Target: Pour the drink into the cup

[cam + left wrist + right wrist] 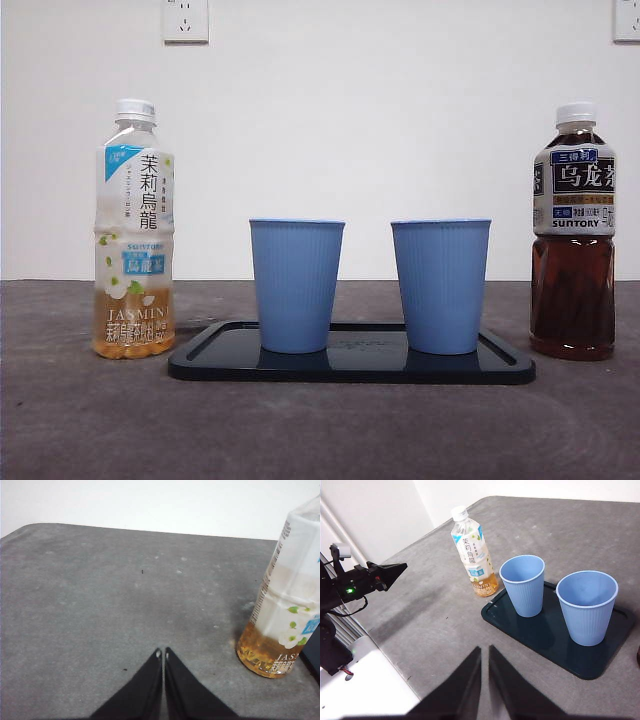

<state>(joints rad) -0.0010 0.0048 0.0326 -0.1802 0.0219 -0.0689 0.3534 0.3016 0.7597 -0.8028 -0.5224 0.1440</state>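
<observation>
Two blue ribbed cups (296, 285) (440, 286) stand upright on a dark tray (350, 368) mid-table. A jasmine tea bottle (134, 232) with a white cap stands left of the tray, holding a little amber drink at its bottom. A dark oolong tea bottle (573, 235), mostly full, stands right of the tray. My left gripper (162, 652) is shut and empty, hovering over bare table short of the jasmine bottle (285, 595). High above the table's near side, my right gripper (485, 649) is shut and empty, looking down on both cups (522, 585) (586, 606).
The grey table (320, 430) runs back to a white wall with power sockets (185, 20). In the right wrist view the left arm's gripper (390, 572) hangs well to the side of the jasmine bottle (472, 552), near the table's edge.
</observation>
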